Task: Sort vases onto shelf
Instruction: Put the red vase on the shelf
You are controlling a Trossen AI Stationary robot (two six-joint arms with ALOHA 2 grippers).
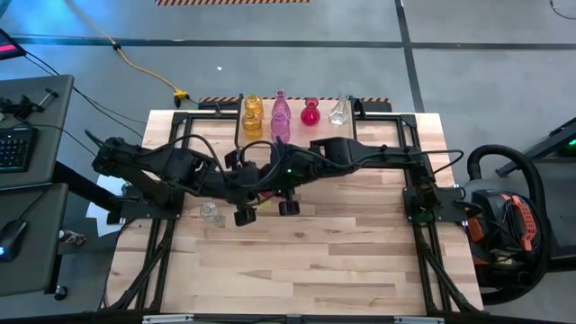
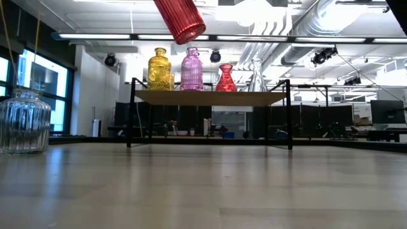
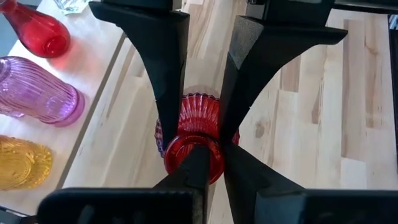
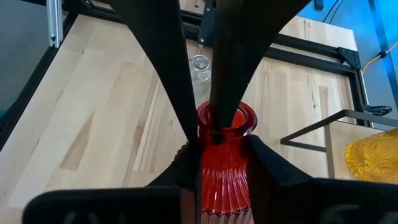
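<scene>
Four vases — yellow (image 1: 252, 115), pink (image 1: 281, 115), red (image 1: 310, 112), clear (image 1: 338, 111) — stand on the shelf (image 2: 210, 98) beyond both pincers, so roughly half looks sorted. Mid-counter (image 1: 306, 261), the left pincer (image 3: 198, 134) pinches one ribbed red vase (image 3: 194, 140), held aloft, with the right pincer around its rim, not yet closed. A clear vase (image 1: 210, 212) waits just beside the left pincer; the others are on the shelf.

In the low view the red vase (image 2: 181, 19) is cut off at the top edge, and both end effectors stay out of sight.
</scene>
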